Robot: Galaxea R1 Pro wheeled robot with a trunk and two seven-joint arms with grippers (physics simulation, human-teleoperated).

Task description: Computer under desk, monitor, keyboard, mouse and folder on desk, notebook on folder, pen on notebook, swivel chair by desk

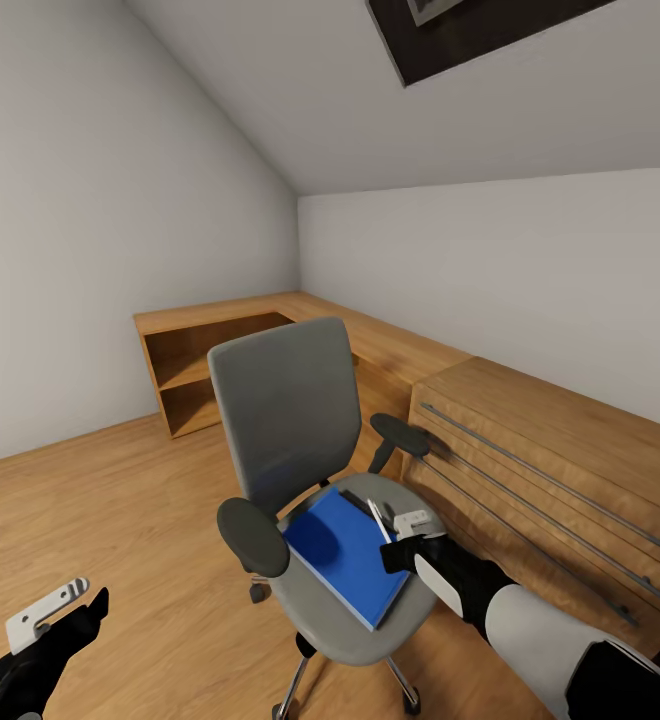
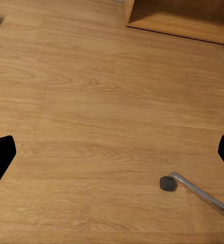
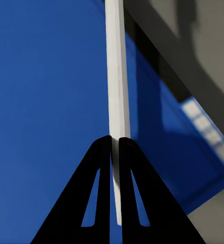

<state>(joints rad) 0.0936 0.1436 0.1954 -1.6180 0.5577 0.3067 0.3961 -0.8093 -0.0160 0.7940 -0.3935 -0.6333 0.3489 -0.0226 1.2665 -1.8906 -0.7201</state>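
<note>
The grey swivel chair [image 1: 290, 420] stands in the middle of the head view with the blue folder [image 1: 342, 555] flat on its seat. A thin whitish pen [image 1: 376, 517] lies along the folder's right side. My right gripper [image 1: 394, 537] is down at the seat's right edge. The right wrist view has the right gripper [image 3: 115, 142] shut on the pen [image 3: 117, 76], above the folder [image 3: 46, 101] and grey seat [image 3: 203, 46]. A dark strip borders the folder there; I cannot tell if it is the notebook. Low at the left, my left gripper [image 1: 65, 610] hangs open over the floor [image 2: 112, 101]. Monitor, keyboard, mouse and computer are out of view.
A light-wood drawer cabinet [image 1: 560, 470] stands close against the chair's right side. An open wood shelf unit [image 1: 220, 350] fills the corner behind. Open plank floor [image 1: 100, 500] lies to the left. A chair castor [image 2: 168, 183] on a chrome leg shows under my left gripper.
</note>
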